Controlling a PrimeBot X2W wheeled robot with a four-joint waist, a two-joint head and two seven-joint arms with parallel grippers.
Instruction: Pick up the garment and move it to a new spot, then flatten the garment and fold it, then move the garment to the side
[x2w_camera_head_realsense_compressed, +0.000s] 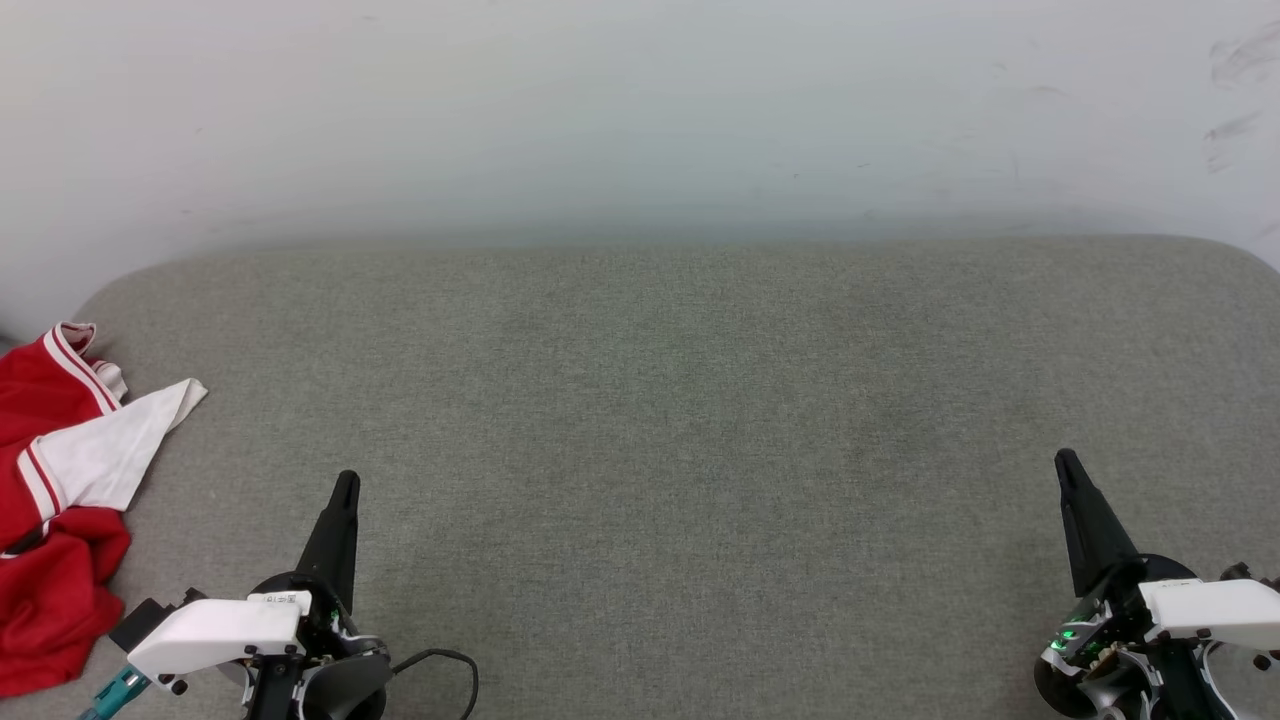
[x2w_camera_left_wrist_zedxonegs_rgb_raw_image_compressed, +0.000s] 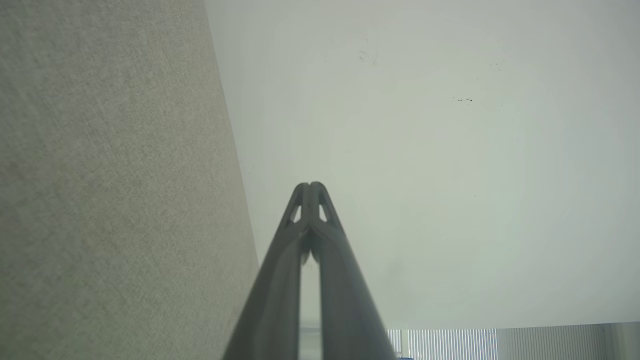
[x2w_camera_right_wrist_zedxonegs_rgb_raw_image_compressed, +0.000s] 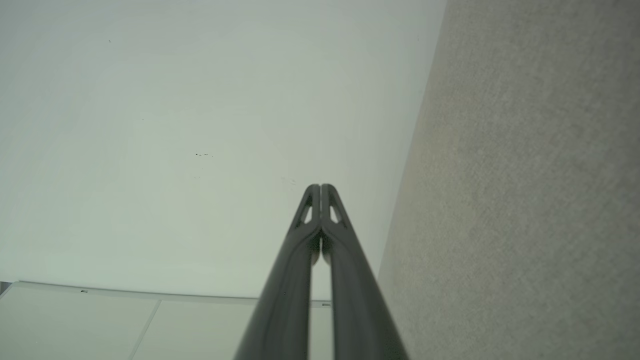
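At the far left edge of the grey woven fabric surface (x2w_camera_head_realsense_compressed: 680, 420), heaped and partly cut off by the picture's border: large red jersey shirt with a white short sleeve and red-and-white striped trim (x2w_camera_head_realsense_compressed: 50, 520). Low at the near left, left gripper (x2w_camera_head_realsense_compressed: 346, 482) with two long dark fingers, pressed together, grasping nothing, near the heap but not touching. Low at the near right, right gripper (x2w_camera_head_realsense_compressed: 1064, 458) of the same dark make, likewise clamped on nothing, well apart from the cloth. Step in hand, by judgement: the first pick-up, not yet begun. To do well: part the left fingers first, swing toward the heap, pinch a thick fold of the red body rather than the loose white sleeve, lift high enough to clear the surface, carry toward the bare middle. Beware of dragging, and of cloth hanging off the edge. Count: one shirt, two grippers, one fabric surface, one pale wall (x2w_camera_head_realsense_compressed: 640, 100), one black cable loop (x2w_camera_head_realsense_compressed: 450, 665).
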